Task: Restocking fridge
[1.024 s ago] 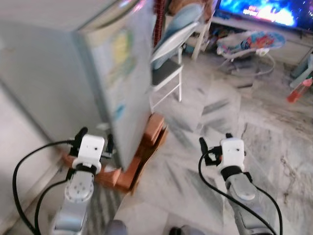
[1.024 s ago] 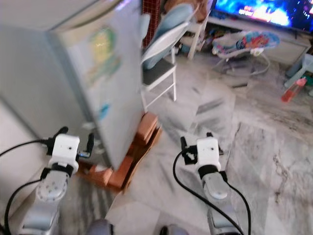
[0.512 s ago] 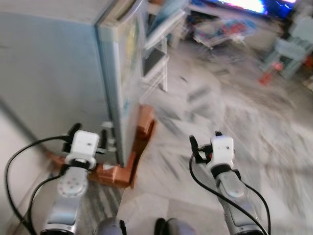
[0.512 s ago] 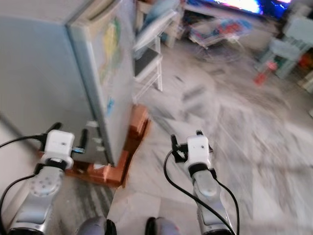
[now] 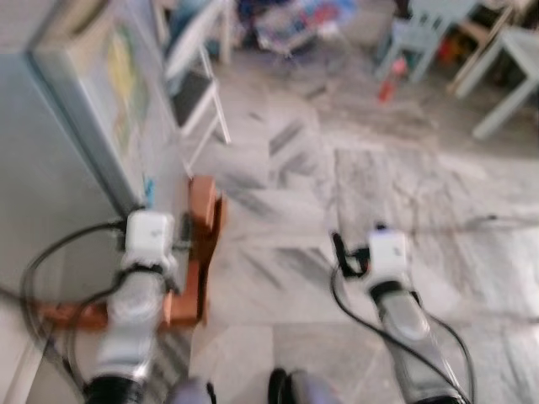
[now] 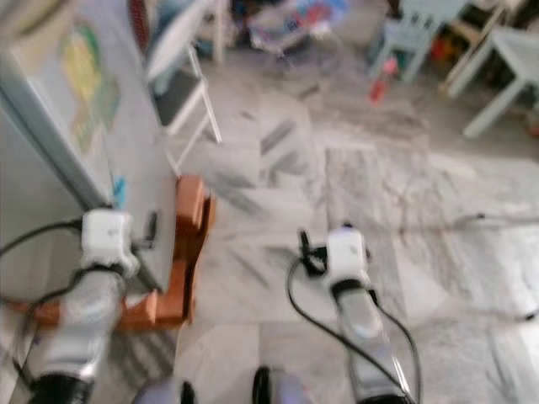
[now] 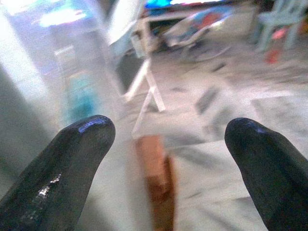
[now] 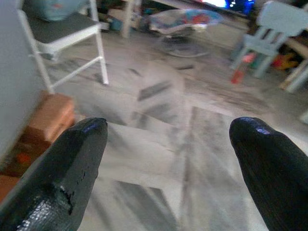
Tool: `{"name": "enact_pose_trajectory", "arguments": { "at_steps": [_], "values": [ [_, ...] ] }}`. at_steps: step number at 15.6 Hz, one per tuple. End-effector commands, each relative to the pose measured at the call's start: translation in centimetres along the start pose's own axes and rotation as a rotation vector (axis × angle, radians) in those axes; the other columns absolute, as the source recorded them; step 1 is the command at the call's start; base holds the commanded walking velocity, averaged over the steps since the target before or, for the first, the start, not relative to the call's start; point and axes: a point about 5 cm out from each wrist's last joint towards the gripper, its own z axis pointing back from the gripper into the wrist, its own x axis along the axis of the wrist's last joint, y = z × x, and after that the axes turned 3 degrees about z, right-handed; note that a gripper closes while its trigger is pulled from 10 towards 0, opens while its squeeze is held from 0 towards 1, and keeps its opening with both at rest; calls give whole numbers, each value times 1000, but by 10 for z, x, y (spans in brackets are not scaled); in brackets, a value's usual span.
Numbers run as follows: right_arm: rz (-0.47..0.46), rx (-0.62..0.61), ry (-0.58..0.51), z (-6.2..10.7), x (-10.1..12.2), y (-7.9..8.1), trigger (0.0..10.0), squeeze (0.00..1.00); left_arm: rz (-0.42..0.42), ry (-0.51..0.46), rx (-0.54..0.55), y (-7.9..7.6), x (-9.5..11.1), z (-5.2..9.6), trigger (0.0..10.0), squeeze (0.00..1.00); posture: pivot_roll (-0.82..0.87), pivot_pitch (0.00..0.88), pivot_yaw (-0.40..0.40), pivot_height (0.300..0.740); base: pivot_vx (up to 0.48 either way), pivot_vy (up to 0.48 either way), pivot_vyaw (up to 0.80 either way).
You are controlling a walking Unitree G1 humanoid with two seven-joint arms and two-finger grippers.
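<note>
The grey fridge (image 5: 59, 126) stands at the left on a low orange-brown wooden base (image 5: 199, 244), its door shut, with coloured stickers on the front. My left gripper (image 7: 168, 159) is held low beside the fridge's front corner, fingers apart with nothing between them. Out over the marble floor, my right gripper (image 8: 168, 163) is also open and empty. Both arms show in the head views, the left one (image 5: 139, 286) next to the base and the right one (image 5: 387, 278) over bare floor.
A white folding chair (image 5: 198, 80) stands just beyond the fridge. Farther back are a baby bouncer (image 8: 185, 21), a small light-blue chair (image 5: 413, 42), a red bottle (image 5: 387, 84) on the floor and a white table leg (image 5: 505, 93). Grey-veined marble floor (image 5: 379, 185) lies open to the right.
The whole picture has swung to the right: the camera turned, so the fridge sits farther left and more floor and furniture show at the right. Both grippers have swung round with it.
</note>
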Motion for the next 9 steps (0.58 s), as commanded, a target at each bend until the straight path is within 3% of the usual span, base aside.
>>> {"name": "enact_pose_trajectory", "arguments": {
  "at_steps": [1,5,9],
  "values": [
    [-10,-9,-2,1,1,0,10000,0,-30,30,37,9,-8,3,10000,0,140,131,-82,740,0,0,0],
    [-5,-6,2,2,0,0,10000,0,-57,63,81,16,-13,1,10000,0,134,133,-80,740,0,0,0],
    [-1,-5,4,2,0,0,10000,0,-86,164,172,34,-27,0,10000,0,132,135,-78,740,0,0,0]
  ]
}}
